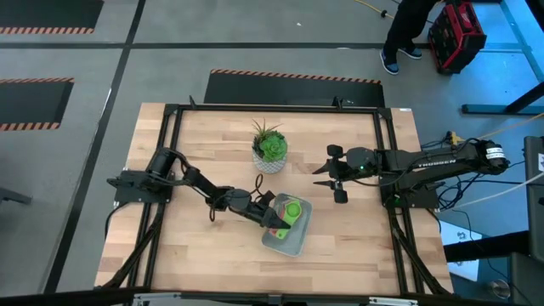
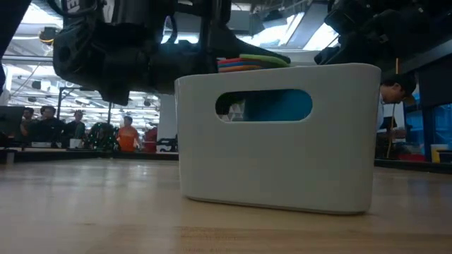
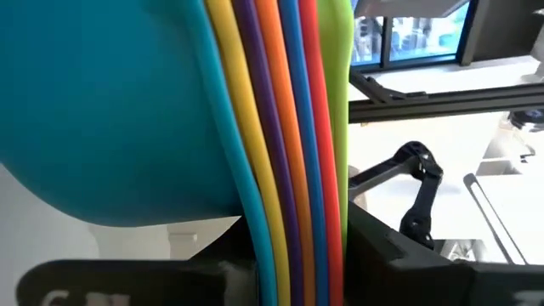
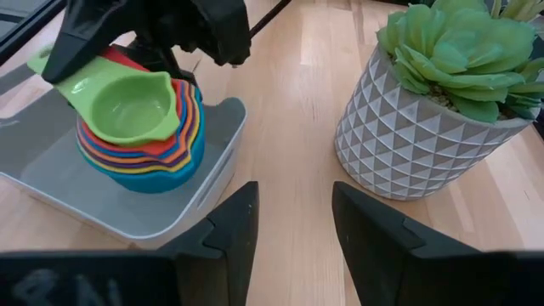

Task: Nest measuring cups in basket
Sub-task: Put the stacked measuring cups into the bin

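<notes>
The measuring cups [image 4: 140,136] sit nested in one stack, green on top and teal at the bottom, inside the pale basket [image 4: 217,149], which stands on the table near its front centre [image 1: 289,245]. In the low view the stacked handles [image 2: 247,63] show above the basket's rim and the teal cup [image 2: 279,106] shows through its handle hole. My left gripper [image 1: 274,217] reaches in from the left and is shut on the stack. My right gripper [image 1: 336,176] hovers open beside the plant pot [image 1: 269,153], with nothing between its fingers [image 4: 229,229]. My left gripper pinches the cups' stacked flat handles [image 3: 293,238] between its two fingers, one on the green top handle, the other on the teal underside. It comes level from the table's left, across the handles. The stack sits upright inside the basket; whether it rests on the floor I cannot tell.
A white faceted pot with a green plant [image 4: 425,127] stands at the far centre of the table, close to my right gripper. A black frame [image 1: 170,115] runs round the tabletop. People stand in the room beyond the table.
</notes>
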You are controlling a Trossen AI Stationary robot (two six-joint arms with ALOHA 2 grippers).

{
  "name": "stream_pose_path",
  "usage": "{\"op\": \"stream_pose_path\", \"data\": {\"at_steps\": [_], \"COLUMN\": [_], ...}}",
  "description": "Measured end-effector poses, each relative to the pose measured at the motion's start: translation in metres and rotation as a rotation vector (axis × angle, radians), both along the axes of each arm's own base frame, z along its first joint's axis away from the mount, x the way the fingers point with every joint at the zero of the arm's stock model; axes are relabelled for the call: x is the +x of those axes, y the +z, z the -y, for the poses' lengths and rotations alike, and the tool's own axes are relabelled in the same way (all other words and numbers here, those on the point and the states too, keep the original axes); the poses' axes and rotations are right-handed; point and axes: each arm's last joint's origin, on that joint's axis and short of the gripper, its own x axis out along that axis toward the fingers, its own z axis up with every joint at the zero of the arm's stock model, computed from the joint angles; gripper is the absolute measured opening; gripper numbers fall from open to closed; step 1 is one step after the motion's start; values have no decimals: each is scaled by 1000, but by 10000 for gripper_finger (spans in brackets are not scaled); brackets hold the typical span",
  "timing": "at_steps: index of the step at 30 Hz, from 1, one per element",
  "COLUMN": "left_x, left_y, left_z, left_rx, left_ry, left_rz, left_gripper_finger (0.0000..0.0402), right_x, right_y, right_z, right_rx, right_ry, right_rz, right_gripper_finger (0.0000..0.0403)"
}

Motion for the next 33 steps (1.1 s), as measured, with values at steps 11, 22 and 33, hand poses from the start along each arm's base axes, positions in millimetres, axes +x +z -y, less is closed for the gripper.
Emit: {"op": "stream_pose_path", "data": {"at_steps": [11, 22, 33], "left_x": [-1, -1, -1], "left_y": [-10, -11, -11], "left_z": [-3, -3, -3], "left_rx": [-37, -37, -34], "left_ry": [3, 3, 11], "left_rz": [-130, -143, -143], "left_gripper_finger": [84, 96, 119], "right_x": [0, 0, 0], "right_y": [0, 0, 0], "right_z": [0, 0, 0], "right_rx": [0, -1, -1], "right_ry": [0, 0, 1], "right_rz": [0, 0, 0], "right_gripper_finger": [156, 156, 156]}}
